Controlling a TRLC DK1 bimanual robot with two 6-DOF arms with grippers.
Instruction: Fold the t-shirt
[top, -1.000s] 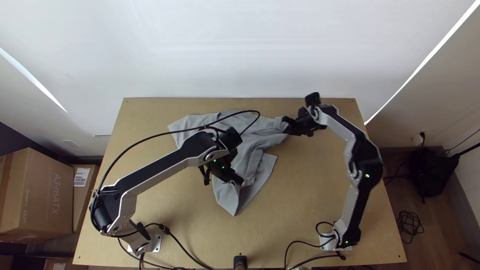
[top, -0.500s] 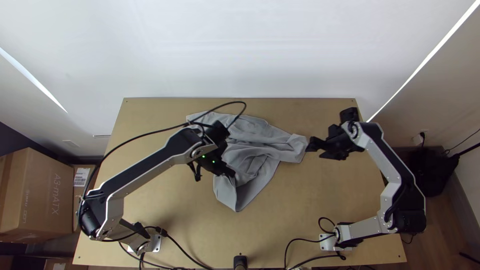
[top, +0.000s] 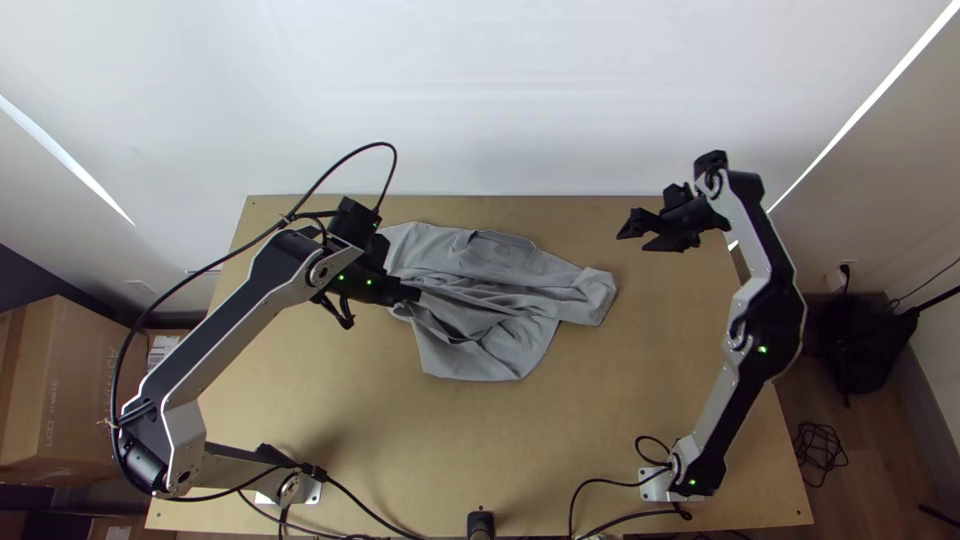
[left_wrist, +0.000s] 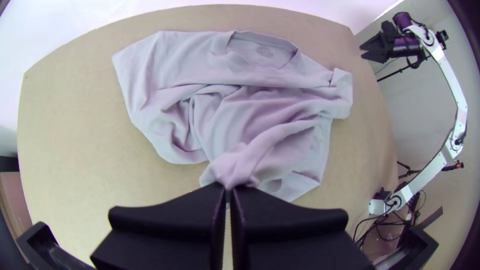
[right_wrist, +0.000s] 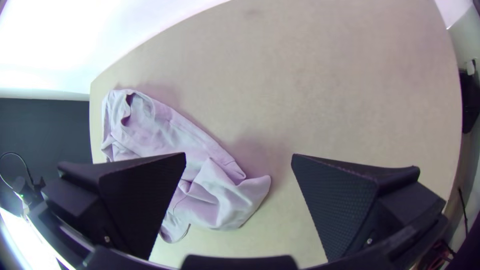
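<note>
The grey t-shirt lies rumpled at the middle of the table, its neckline toward the far edge and its lower part bunched in folds. At its left side is my left gripper; in the left wrist view the left gripper is shut on a gathered piece of the lower cloth. Off the shirt's right end, over the table's far right, stands my right gripper. In the right wrist view the right gripper is open, with the shirt's sleeve end lying on the table beyond its parted fingers.
Bare wooden table shows to the right of and in front of the shirt. Cables run along the near edge by the arms' bases. Cardboard boxes stand off the table's left side, and a white wall rises behind.
The left gripper has moved left and toward the far edge, drawing the shirt's near part with it. The right gripper let go of the sleeve end and moved right, then farther back.
</note>
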